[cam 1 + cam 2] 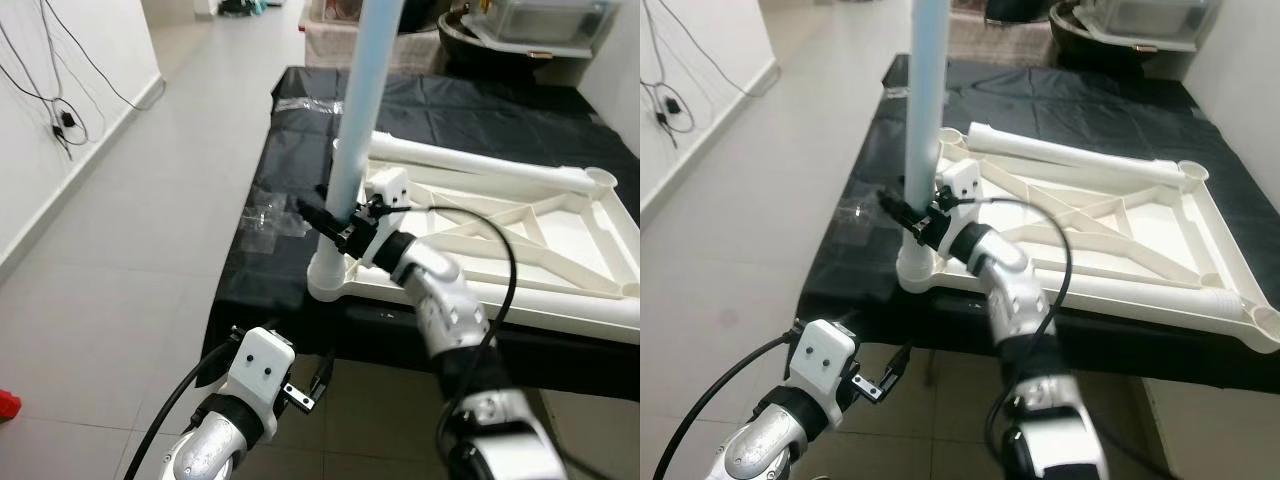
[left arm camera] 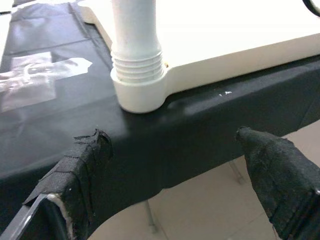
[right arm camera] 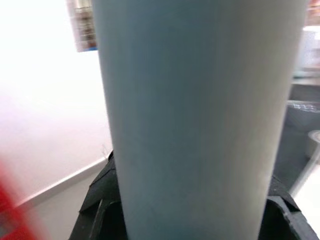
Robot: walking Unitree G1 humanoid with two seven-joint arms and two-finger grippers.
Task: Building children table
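A white children's table top (image 1: 540,230) lies upside down on a table draped in black cloth (image 1: 300,130). A pale blue leg (image 1: 360,90) stands upright in the top's near-left corner socket (image 1: 325,275). My right gripper (image 1: 335,225) is shut on this leg just above the socket; the right wrist view has the leg (image 3: 200,120) close up between the black fingers. A second white leg (image 1: 480,160) lies across the far side of the top. My left gripper (image 2: 170,135) is open just off the table's near edge, facing the socket (image 2: 137,95) and apart from it.
Clear plastic wrapping (image 1: 265,215) lies on the cloth left of the socket. Cables (image 1: 60,120) hang on the left wall and a red object (image 1: 8,403) sits on the floor. Boxes and a tub (image 1: 540,20) stand behind the table. Open tiled floor stretches to the left.
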